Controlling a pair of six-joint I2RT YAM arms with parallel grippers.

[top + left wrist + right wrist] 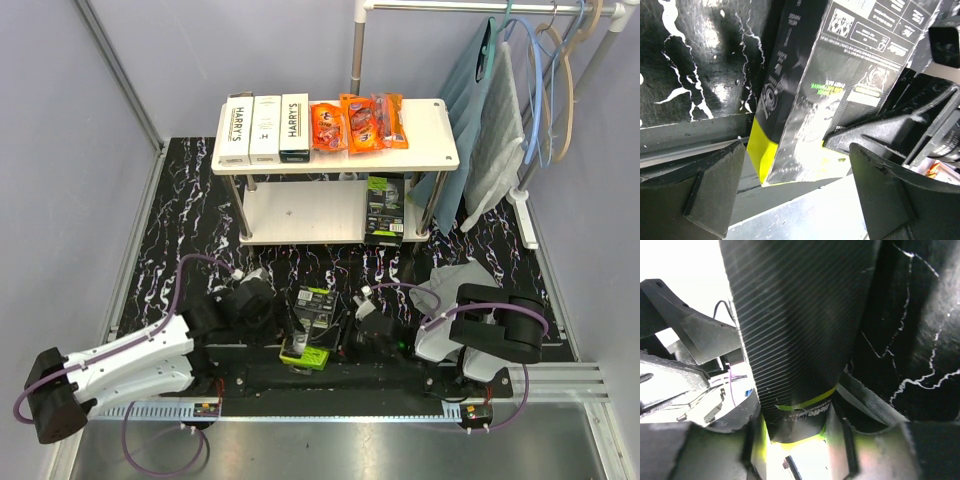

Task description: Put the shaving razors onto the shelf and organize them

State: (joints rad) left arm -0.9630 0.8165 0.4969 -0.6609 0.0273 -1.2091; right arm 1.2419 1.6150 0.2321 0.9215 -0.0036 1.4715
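While the left gripper (797, 167) stands released, its two dark fingers (705, 190) spread wide with nothing clamped, a black-and-lime blister pack (810, 115) stands tilted just ahead of its fingertips, its lime bottom edge down near the grey rail (690, 132). From the left gripper's right side, a black finger of the right gripper (366, 322) lies against the pack's printed face. In the right wrist view the same pack fills the space directly in front of the right gripper. Its ribbed black back and thin lime stripe run down between the two fingers (715, 450). The pads look close on either side, and they most likely clamp it. Well beyond both grippers, the shelf (430, 140) carries three white HARRY'S boxes (265, 128) and orange packs (358, 122) side by side on its top board. A second blister pack (385, 208) stands on the lower board at its right end. A grey cloth (450, 285) lies just off the right gripper's right side.
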